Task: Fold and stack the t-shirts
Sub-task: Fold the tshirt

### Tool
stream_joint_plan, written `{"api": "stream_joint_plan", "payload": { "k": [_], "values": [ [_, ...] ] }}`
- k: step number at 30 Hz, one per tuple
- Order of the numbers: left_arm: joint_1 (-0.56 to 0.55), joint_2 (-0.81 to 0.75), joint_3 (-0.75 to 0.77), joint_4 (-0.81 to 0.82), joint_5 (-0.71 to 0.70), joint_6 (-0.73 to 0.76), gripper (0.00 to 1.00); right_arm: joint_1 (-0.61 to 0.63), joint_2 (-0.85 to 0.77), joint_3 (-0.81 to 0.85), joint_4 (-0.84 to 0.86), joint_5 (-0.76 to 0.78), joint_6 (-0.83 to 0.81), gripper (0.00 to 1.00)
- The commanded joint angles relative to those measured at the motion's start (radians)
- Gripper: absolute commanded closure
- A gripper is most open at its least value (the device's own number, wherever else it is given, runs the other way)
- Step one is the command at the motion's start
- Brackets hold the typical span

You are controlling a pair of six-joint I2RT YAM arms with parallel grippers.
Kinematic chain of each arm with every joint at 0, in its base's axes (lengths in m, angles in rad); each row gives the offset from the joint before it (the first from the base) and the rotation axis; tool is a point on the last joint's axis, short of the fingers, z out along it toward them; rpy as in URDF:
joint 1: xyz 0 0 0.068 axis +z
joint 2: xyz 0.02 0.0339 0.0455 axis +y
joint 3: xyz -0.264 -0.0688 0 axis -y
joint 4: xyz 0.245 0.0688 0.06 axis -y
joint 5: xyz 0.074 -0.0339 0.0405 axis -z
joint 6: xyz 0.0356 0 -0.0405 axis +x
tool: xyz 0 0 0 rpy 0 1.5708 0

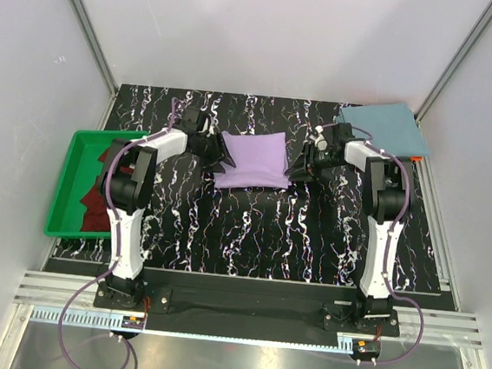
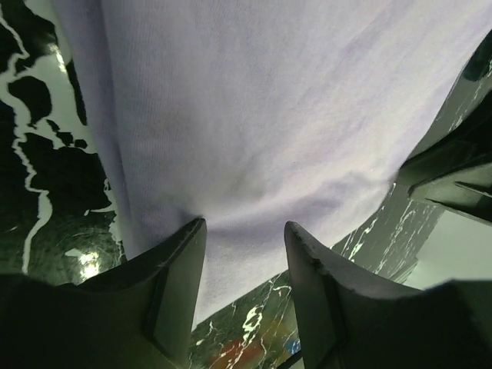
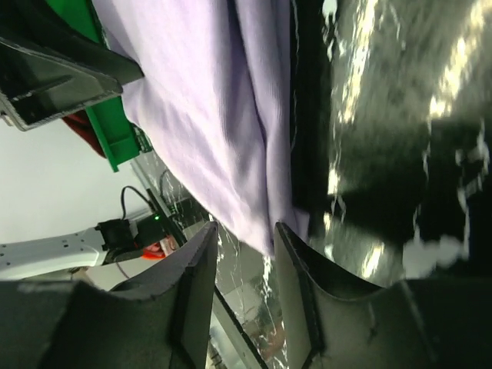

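Both left hand (image 1: 222, 157) and right hand (image 1: 296, 170) gape beside lavender t-shirt (image 1: 254, 159) on marbled table (image 1: 259, 229), white walls (image 1: 32, 50) around.

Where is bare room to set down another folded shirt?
Bare: the near half of the table, in front of the lavender t-shirt. Crowded: the middle, left gripper and right gripper flanking it; the teal t-shirt fills the far right corner.

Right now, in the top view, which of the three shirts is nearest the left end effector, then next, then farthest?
From the left end effector:
1. purple shirt, at its tips, mid-table.
2. maroon shirt, in the tray on the left.
3. blue shirt, far right corner.
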Motion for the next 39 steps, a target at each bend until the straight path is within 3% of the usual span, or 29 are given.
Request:
{"api": "stream_joint_plan", "payload": {
  "k": [1, 5, 9, 11, 12, 16, 23, 28, 32, 39],
  "values": [
    [0.018, -0.042, 0.073, -0.091, -0.01, 0.042, 0.48, -0.007, -0.143, -0.012, -0.076, 0.115, -0.055, 0.57],
    [0.016, -0.082, 0.158, -0.155, 0.053, 0.07, 0.46, -0.007, -0.183, -0.029, -0.158, 0.181, -0.09, 0.58],
    [0.009, -0.125, 0.068, -0.114, 0.165, 0.055, 0.46, 0.018, -0.157, 0.024, -0.188, 0.193, -0.09, 0.59],
    [0.001, -0.137, 0.008, -0.085, 0.174, 0.057, 0.46, 0.036, -0.122, 0.061, -0.222, 0.235, -0.119, 0.53],
    [-0.007, -0.149, -0.018, -0.072, 0.173, 0.058, 0.46, 0.045, -0.114, 0.081, -0.219, 0.273, -0.118, 0.45],
    [-0.011, -0.175, -0.178, -0.008, 0.15, 0.061, 0.46, 0.048, -0.077, 0.129, -0.181, 0.33, -0.09, 0.4],
    [0.001, -0.174, -0.246, -0.008, 0.088, 0.094, 0.46, 0.05, -0.068, 0.149, -0.018, 0.429, -0.027, 0.27],
    [0.009, -0.212, -0.178, -0.109, 0.073, 0.09, 0.46, 0.05, -0.007, 0.223, 0.014, 0.387, -0.009, 0.25],
    [0.012, -0.246, -0.045, -0.241, -0.013, 0.116, 0.39, 0.064, 0.027, 0.267, 0.037, 0.377, -0.024, 0.22],
    [0.09, -0.127, 0.0, -0.206, -0.054, 0.113, 0.37, 0.084, 0.078, 0.284, 0.052, 0.391, -0.061, 0.22]
  ]
}}
